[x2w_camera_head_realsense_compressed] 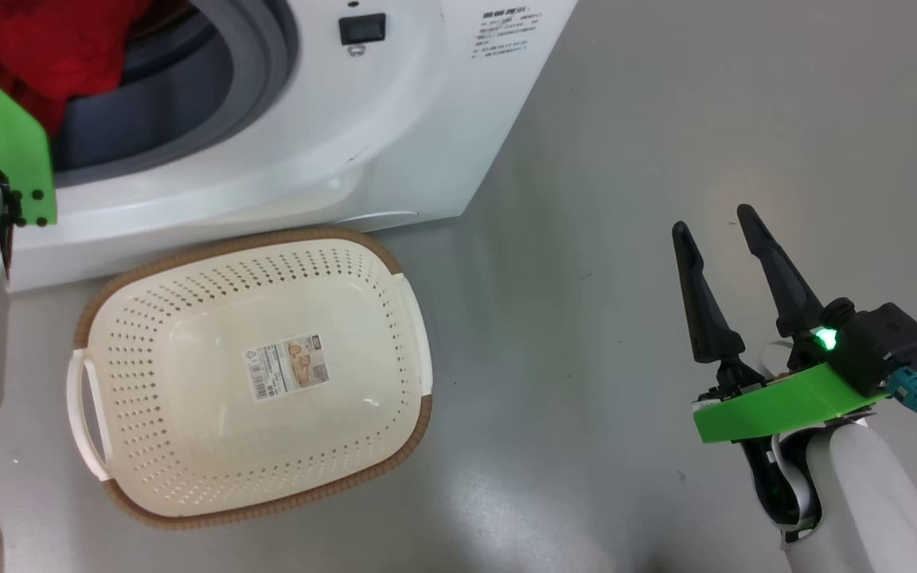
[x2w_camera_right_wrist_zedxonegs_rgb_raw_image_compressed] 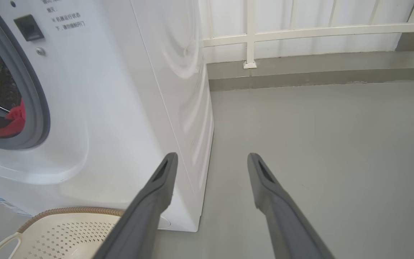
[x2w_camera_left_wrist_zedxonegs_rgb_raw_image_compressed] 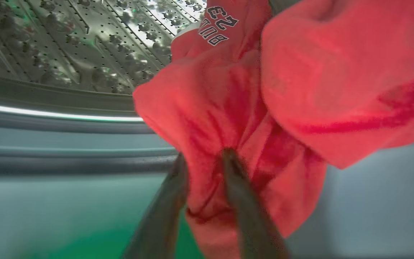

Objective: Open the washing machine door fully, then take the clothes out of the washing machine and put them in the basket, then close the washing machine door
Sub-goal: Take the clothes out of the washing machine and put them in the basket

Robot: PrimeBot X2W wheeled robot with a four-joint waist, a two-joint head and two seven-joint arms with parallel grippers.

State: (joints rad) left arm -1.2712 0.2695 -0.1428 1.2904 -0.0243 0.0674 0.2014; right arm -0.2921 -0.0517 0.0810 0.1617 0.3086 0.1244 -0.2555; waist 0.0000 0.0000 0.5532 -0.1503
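Observation:
The white washing machine (x2w_camera_head_realsense_compressed: 307,159) stands with its round opening showing; the washing machine door is out of view. The red clothes (x2w_camera_head_realsense_compressed: 52,48) lie in the opening, against the steel drum (x2w_camera_left_wrist_zedxonegs_rgb_raw_image_compressed: 84,43). One garment bears printed lettering. My left gripper (x2w_camera_left_wrist_zedxonegs_rgb_raw_image_compressed: 203,158) reaches into the drum and is closing on a fold of the red clothes (x2w_camera_left_wrist_zedxonegs_rgb_raw_image_compressed: 228,108). The cream basket (x2w_camera_head_realsense_compressed: 188,318) sits empty on the floor in front of the machine. My right gripper (x2w_camera_head_realsense_compressed: 713,221) hangs open over bare floor to the basket's right, holding nothing, and its own view shows the fingers (x2w_camera_right_wrist_zedxonegs_rgb_raw_image_compressed: 149,201) spread wide.
Grey floor (x2w_camera_head_realsense_compressed: 665,119) stretches to the right of the machine. A white railing (x2w_camera_right_wrist_zedxonegs_rgb_raw_image_compressed: 250,36) on a low kerb runs along the far side. The grey rubber ring (x2w_camera_head_realsense_compressed: 259,79) frames the opening, and a black latch socket (x2w_camera_head_realsense_compressed: 362,29) sits beside it.

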